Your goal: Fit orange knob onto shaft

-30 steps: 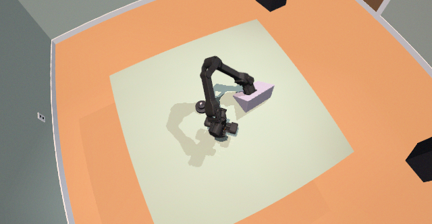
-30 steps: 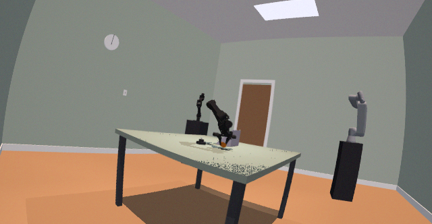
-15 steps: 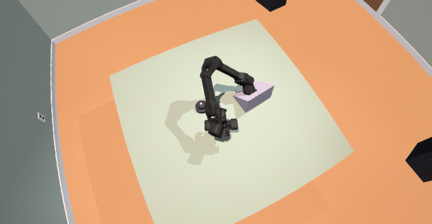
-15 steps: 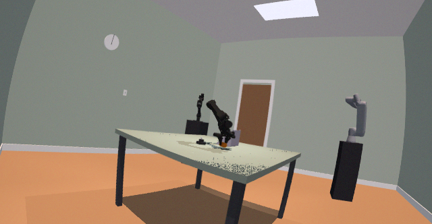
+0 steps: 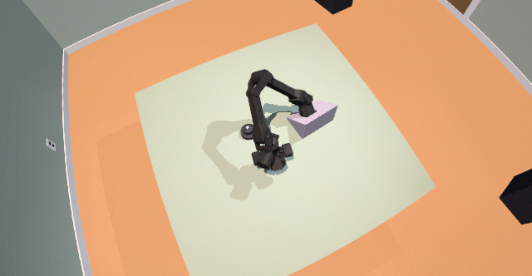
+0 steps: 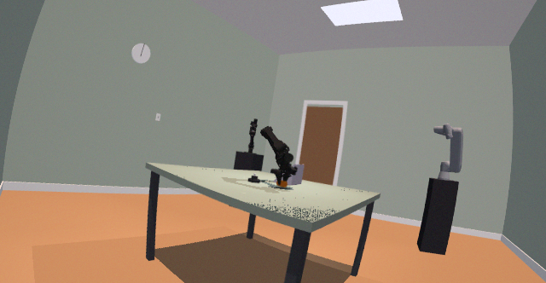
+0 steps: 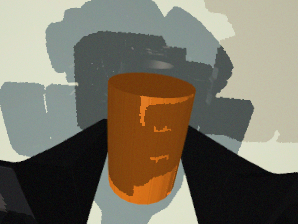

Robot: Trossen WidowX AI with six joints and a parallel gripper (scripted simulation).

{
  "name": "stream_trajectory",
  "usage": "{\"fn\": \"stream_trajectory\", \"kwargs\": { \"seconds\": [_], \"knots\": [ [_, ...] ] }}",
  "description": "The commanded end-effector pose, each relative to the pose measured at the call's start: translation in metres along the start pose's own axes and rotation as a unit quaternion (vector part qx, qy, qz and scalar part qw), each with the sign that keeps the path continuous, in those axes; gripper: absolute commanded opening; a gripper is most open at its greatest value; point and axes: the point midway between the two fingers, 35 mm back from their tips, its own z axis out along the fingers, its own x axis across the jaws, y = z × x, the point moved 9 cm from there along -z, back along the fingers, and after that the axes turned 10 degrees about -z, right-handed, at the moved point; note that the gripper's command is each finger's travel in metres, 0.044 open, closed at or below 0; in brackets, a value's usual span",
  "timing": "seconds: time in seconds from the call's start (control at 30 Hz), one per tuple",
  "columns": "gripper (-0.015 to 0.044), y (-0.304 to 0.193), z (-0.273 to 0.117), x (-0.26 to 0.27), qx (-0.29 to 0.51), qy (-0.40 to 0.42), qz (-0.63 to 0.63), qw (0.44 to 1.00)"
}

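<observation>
The orange knob (image 6: 282, 184) (image 7: 145, 145) is a plain cylinder held between the two black fingers. My gripper (image 7: 145, 128) is shut on it. In the exterior view the knob is low over the table, to the right of the pedestal; its exact height is unclear. The knob's end face in the wrist view is shaded and shows no hole. The dark round pedestal (image 5: 245, 135) (image 6: 254, 180) stands on the table away from the knob, close beside the arm's link in the top view. Its small silver shaft (image 5: 248, 128) shows on top; the flat side is too small to make out. The pedestal is outside the wrist view.
A pale lilac block (image 5: 319, 120) (image 6: 297, 176) stands by the arm's base on the pale green table (image 5: 353, 193) (image 6: 341, 198). The arm's links arch over the table near the pedestal. Arm shadows cover the surface under the knob.
</observation>
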Motion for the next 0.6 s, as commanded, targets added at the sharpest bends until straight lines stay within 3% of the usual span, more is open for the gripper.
{"fn": "stream_trajectory", "kwargs": {
  "seconds": [0.0, 0.07, 0.17, 0.57],
  "knots": [
    [0.0179, 0.0002, 0.007, 0.0004, 0.001, 0.0, -0.003, 1.0],
    [0.0179, 0.0002, 0.0076, 0.0004, 0.001, 0.0, -0.003, 1.0],
    [0.0258, -0.0006, 0.0063, 0.0004, 0.0, 0.004, 0.0, 1.0],
    [0.026, -0.0006, 0.0063, 0.0004, 0.0, 0.004, 0.0, 1.0]
  ]
}}
